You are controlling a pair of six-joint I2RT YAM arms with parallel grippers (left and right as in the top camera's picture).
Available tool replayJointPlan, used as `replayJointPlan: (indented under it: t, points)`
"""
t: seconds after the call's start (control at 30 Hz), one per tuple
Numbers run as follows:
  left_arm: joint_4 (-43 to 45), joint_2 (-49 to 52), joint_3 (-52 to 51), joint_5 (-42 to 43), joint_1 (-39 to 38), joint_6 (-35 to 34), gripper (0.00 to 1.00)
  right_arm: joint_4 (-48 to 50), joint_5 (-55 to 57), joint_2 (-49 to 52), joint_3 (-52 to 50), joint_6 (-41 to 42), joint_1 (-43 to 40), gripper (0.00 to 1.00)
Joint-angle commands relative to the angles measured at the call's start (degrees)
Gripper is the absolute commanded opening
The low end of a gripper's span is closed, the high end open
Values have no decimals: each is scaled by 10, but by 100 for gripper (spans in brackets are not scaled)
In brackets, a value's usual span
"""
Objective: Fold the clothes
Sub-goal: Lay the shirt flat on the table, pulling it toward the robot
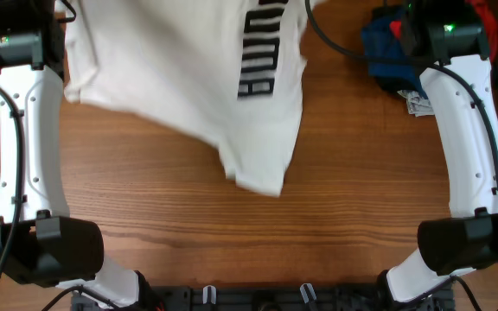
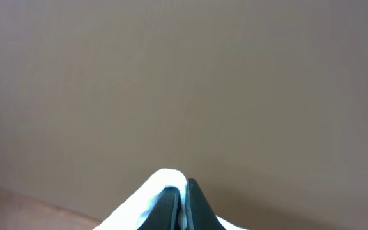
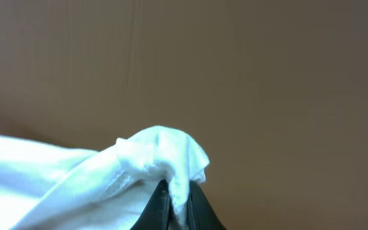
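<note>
**Both grippers clamped on the white T-shirt, shirt at the 12 o'clock side**

From my station I see the T-shirt in the overhead view. It fills the area from about 10 o'clock to 12 o'clock and becomes narrow toward the centre of the table, where one corner hangs lowest. I cannot tell if this corner touches the wood. Black lettering runs down the cloth near 12 o'clock. The upper edge of the shirt goes out of the picture, so the overhead camera does not show me the fingers.

In the left wrist view the left gripper has its jaws pressed together, with a thin fold of white fabric pinched between them. The cloth falls away toward 7 o'clock. Behind it there is only a plain brownish surface.

In the right wrist view the right gripper is also closed tight on the shirt. Here a thicker bunch of fabric with a stitched hem stands up over the fingertips, and the rest spreads toward 8 o'clock.

The left arm stands along the 9 o'clock edge and the right arm along the 3 o'clock edge. Near 1 o'clock, just beside the right arm, a blue garment lies in a heap, and a red garment shows behind the arm.
</note>
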Motion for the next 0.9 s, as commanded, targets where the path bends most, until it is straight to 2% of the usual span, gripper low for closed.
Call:
replayJointPlan:
  t: [0.0,0.23,0.4,0.6,0.87]
  points:
    - [27,-41,47,-40,6,40,4,-2,70,-25,121,-12,-33,4]
    - [-51,-42,82,-40,22,43,4,-89,33,-13,154,4,-83,4]
    - [-234,-15,82,-40,30,43,4,-234,-15,46,154,7,-88,4]
    - [-542,68,82,-40,30,39,4,-442,-89,151,154,23,-88,4]
    - [-670,77,82,-18,50,22,4,-538,-201,146,154,23,-88,4]
